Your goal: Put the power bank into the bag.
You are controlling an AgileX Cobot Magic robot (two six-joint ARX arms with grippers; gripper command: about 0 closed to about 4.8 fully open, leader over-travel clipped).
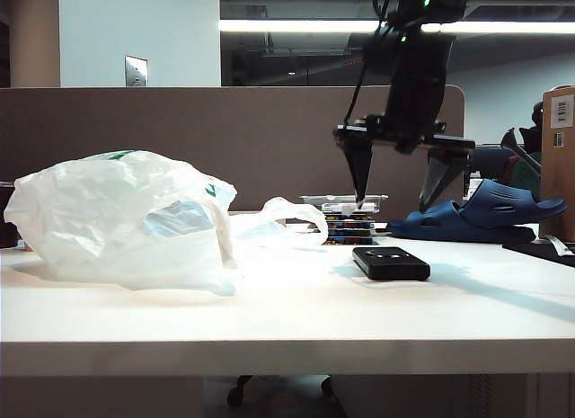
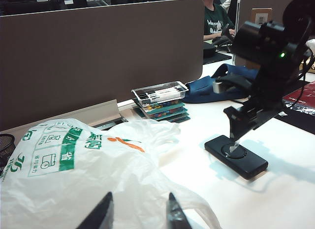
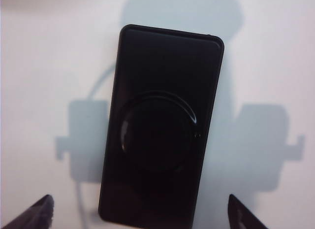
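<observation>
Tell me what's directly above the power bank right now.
The open right tool hangs above the power bank, not touching. The power bank's top is bare; its underside on the table is hidden.

A: Where's the right gripper?
B: Up in the air, pointing straight down, jaws spread wide, holding nothing.
A: And the left gripper?
B: High up, roughly level, fingers partly apart, empty

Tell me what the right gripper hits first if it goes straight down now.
Likely the power bank: the right gripper, jaws wide open, hangs above it, fingertips either side. Exact alignment is unclear from the exterior view.
</observation>
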